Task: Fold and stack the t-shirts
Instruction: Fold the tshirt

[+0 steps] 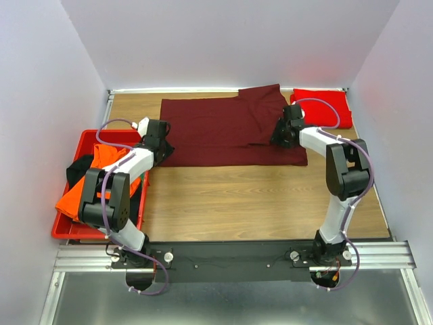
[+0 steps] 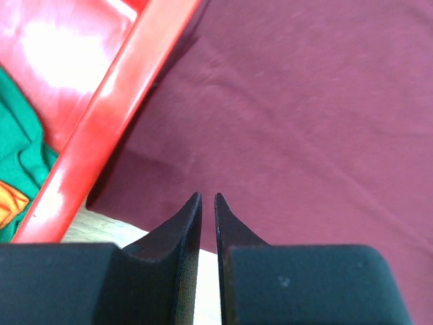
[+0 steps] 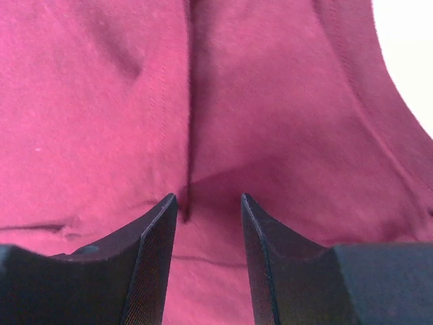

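Observation:
A dark maroon t-shirt [image 1: 223, 128] lies spread across the far half of the table, its right side folded over. A bright red t-shirt [image 1: 323, 108] lies folded at the far right. Orange [image 1: 74, 196] and black [image 1: 78, 168] t-shirts sit in the tray. My left gripper [image 1: 164, 145] [image 2: 208, 196] is at the maroon shirt's near left corner [image 2: 304, 115], its jaws a thin slit apart with nothing between them. My right gripper [image 1: 277, 135] [image 3: 209, 198] is open, low over a fold crease of the maroon shirt [image 3: 270, 101], holding nothing.
A rigid red plastic tray [image 1: 81, 232] stands at the left table edge; its rim [image 2: 101, 135] runs just beside the left gripper, with green cloth [image 2: 20, 156] inside. Bare wooden table [image 1: 257, 196] lies in front of the maroon shirt. Walls close in on three sides.

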Controlling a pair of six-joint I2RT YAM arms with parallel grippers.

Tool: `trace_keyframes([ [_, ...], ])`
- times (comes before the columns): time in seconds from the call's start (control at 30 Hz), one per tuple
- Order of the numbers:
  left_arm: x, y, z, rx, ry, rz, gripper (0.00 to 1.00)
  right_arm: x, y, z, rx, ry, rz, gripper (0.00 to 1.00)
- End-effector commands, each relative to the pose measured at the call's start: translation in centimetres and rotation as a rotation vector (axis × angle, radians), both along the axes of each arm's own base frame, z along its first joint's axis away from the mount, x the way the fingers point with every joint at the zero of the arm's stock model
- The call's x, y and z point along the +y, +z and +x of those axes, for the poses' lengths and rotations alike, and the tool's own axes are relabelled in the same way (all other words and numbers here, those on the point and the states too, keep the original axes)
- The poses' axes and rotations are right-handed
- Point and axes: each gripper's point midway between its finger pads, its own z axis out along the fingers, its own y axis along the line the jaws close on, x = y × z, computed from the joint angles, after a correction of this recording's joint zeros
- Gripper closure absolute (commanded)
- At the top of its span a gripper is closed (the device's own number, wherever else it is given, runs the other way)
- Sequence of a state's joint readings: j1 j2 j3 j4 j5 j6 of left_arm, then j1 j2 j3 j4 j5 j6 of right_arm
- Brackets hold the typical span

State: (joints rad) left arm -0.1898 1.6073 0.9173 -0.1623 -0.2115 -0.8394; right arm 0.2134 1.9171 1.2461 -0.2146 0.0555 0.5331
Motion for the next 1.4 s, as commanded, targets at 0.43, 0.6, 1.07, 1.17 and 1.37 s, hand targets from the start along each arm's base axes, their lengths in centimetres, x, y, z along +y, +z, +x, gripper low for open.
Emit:
trace_keyframes([
  [0.43,-0.4,4.1,1.0,-0.072,-0.046,0.003,0.80,4.5,0.1,3.7,-0.048,0.039,0.160,0.51],
  [0.6,-0.3,4.3,1.0,-0.075,-0.048,0.007,0.80,5.2,0.9,4.8,-0.069,0.043,0.192,0.51],
  [1.07,-0.4,4.5,1.2,-0.071,-0.066,0.019,0.80,7.8,0.6,7.4,-0.061,0.059,0.318,0.51],
  [1.17,-0.4,4.7,1.3,-0.075,-0.073,0.021,0.80,8.3,0.9,7.9,-0.065,0.064,0.343,0.51],
  [1.37,-0.4,5.0,1.2,-0.084,-0.075,0.019,0.80,9.1,2.3,9.0,-0.096,0.078,0.378,0.50],
])
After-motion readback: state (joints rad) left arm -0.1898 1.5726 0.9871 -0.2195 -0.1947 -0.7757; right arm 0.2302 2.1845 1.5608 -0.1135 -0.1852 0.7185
